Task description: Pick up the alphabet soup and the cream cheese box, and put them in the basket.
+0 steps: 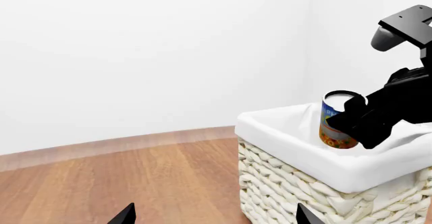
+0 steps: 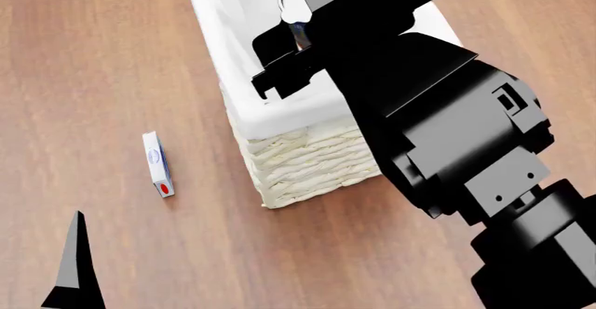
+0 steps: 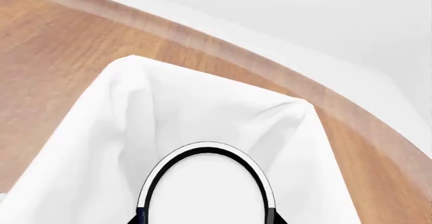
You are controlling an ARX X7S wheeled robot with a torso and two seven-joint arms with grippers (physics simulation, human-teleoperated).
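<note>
One container: basket [image 1: 317, 158], wicker with white cloth lining, on wood floor [image 2: 93, 58] | alphabet soup [image 1: 337, 120] held upright over basket opening, clamped in right gripper [image 1: 361, 120] | basket interior otherwise not visible | cream cheese box [image 2: 158, 163] flat on floor, well apart from basket | left gripper [image 1: 214, 216] fingertips spread, holding nothing.

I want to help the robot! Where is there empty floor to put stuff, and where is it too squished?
Bare floor lies all around the cream cheese box, and between it and the basket. It is crowded over the basket, where the right gripper holds the alphabet soup.
</note>
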